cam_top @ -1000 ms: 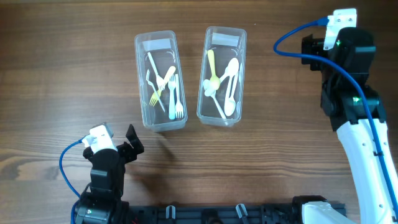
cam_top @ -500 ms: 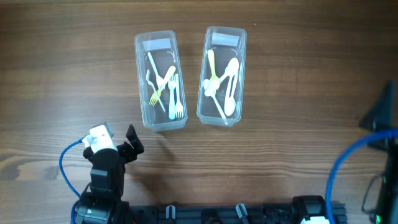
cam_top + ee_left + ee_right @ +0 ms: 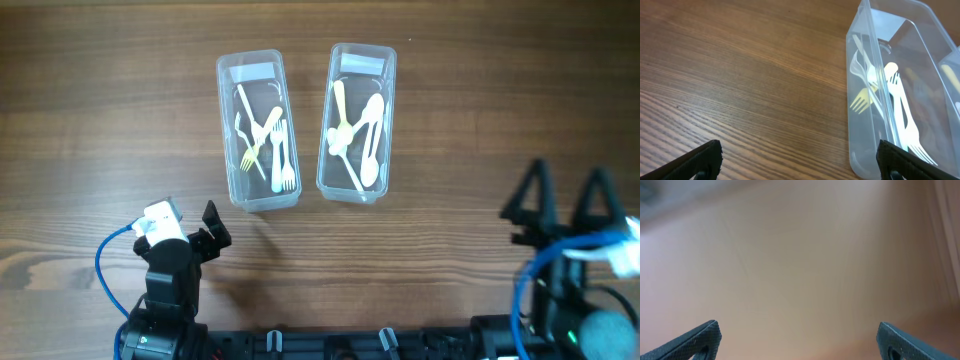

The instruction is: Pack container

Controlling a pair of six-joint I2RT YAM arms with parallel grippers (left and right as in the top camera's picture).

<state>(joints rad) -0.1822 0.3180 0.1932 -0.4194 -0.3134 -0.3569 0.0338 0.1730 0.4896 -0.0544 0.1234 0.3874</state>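
Wood-grain table (image 3: 90, 120) is carrying forks (image 3: 284, 165) in the left tub (image 3: 222, 130) and spoons (image 3: 371, 165) in the right tub (image 3: 391, 120). Left fingers (image 3: 702, 157) and right fingers (image 3: 697, 340) are gaping empty, the right ones facing a beige blur (image 3: 800, 255).

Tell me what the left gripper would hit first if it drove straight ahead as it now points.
Probably bare table: the left gripper aims just beside the fork container, though depth is unclear.

The left container (image 3: 255, 72), clear, rectangular and lidless, is standing upright with its long axis toward 12 o'clock, holding white, yellow and pale-blue forks (image 3: 281, 152). The matching right container (image 3: 362, 62), at its 3 o'clock, is holding yellow and white spoons (image 3: 370, 125).
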